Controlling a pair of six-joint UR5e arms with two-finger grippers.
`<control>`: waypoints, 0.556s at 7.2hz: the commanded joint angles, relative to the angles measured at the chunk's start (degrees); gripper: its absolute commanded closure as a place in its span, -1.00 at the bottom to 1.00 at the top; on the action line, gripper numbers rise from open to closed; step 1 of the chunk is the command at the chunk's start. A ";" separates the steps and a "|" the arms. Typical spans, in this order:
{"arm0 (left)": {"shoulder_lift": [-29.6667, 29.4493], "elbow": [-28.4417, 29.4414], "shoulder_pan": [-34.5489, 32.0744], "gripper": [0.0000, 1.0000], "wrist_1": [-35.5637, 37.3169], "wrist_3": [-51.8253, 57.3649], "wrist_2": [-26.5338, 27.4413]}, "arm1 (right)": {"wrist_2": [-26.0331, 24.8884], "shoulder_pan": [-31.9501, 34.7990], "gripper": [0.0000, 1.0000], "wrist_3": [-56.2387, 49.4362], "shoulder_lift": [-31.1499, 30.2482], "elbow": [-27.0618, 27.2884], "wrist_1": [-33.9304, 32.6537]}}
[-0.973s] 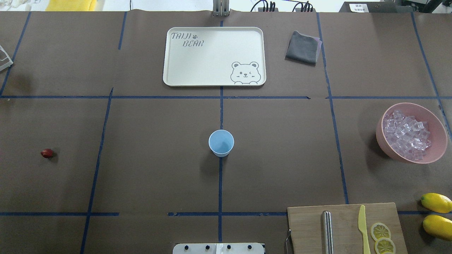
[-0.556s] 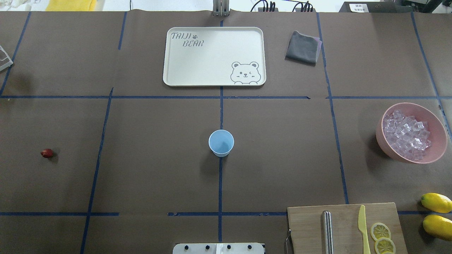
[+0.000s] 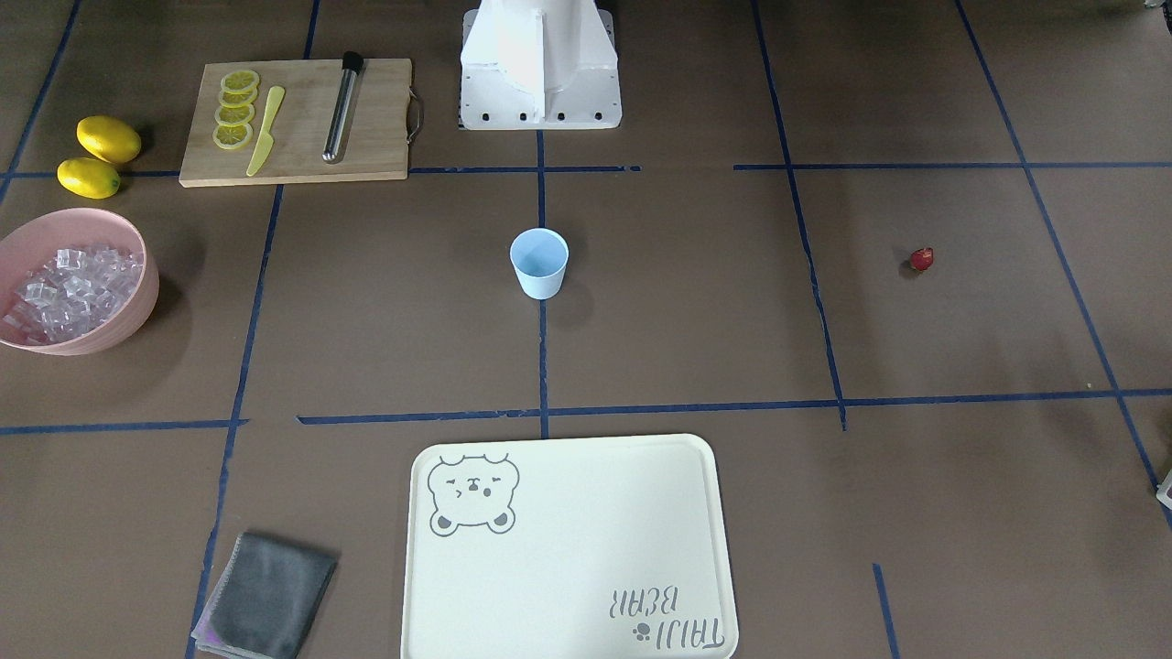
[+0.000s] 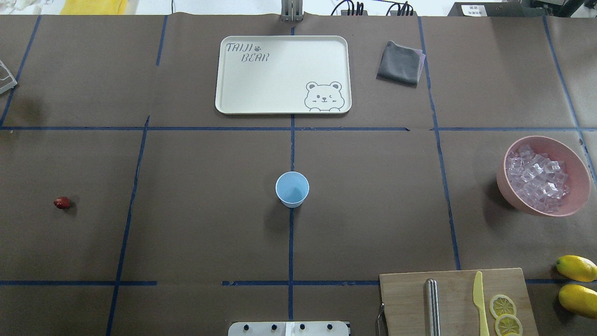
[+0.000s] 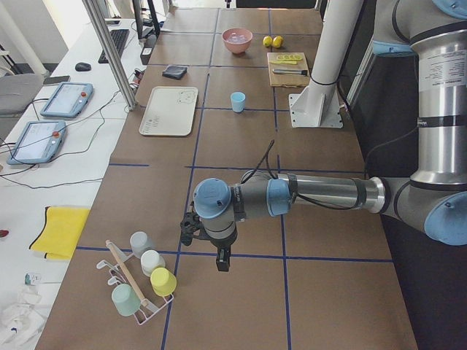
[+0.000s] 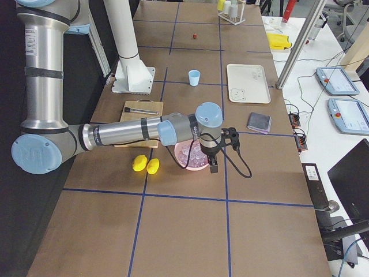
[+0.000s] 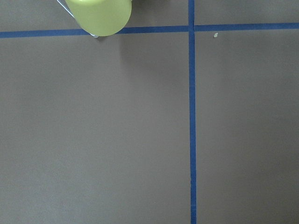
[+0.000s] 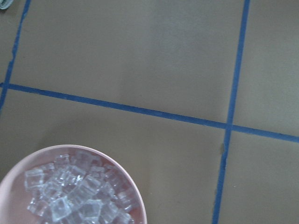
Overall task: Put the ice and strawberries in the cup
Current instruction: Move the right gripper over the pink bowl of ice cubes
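Observation:
The light blue cup stands upright in the middle of the table, also seen as the cup. A small red strawberry lies alone far to the left. The ice is piled in a pink bowl at the right; the right wrist view has the ice at its lower left. My right gripper hangs beside that bowl's rim. My left gripper hovers near the table's left end. Both grippers show only in the side views, so I cannot tell their state.
A cream tray and a grey cloth lie at the far side. A cutting board carries a yellow knife, a metal rod and lemon slices, with two lemons beside it. A rack of cups stands at the left end.

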 commanded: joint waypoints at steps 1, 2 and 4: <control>0.00 0.00 0.00 -1.00 -0.09 0.00 -0.09 | 0.50 -7.44 -0.99 16.30 -0.84 5.26 2.83; 0.00 0.00 0.09 -1.00 -0.09 0.00 -0.09 | -0.55 -10.09 -0.99 21.62 -4.06 5.20 9.91; -0.09 0.08 0.09 -1.00 -0.18 -0.09 -0.09 | -6.16 -16.15 -0.99 32.79 -8.56 4.85 23.02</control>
